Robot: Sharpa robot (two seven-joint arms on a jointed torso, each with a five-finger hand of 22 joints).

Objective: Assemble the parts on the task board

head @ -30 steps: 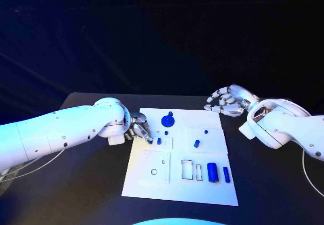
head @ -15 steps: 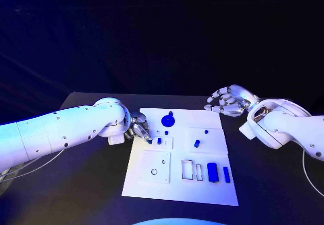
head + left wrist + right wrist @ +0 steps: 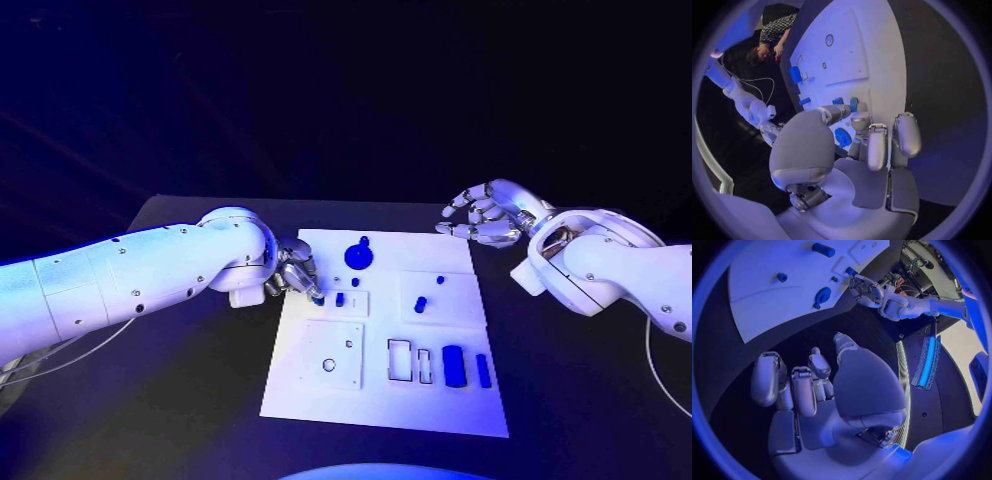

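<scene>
Nothing moved, left hand fingers pinching small blue part, right hand fingers curled, empty.

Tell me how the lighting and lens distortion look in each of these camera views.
Head view: blue-violet light washes the task board, the room behind is black, edges stay straight. Left wrist view: fisheye bends the board's edge, and the left hand looms large. Right wrist view: same curved board, with a bright blue strip light glaring beside the right hand.
</scene>
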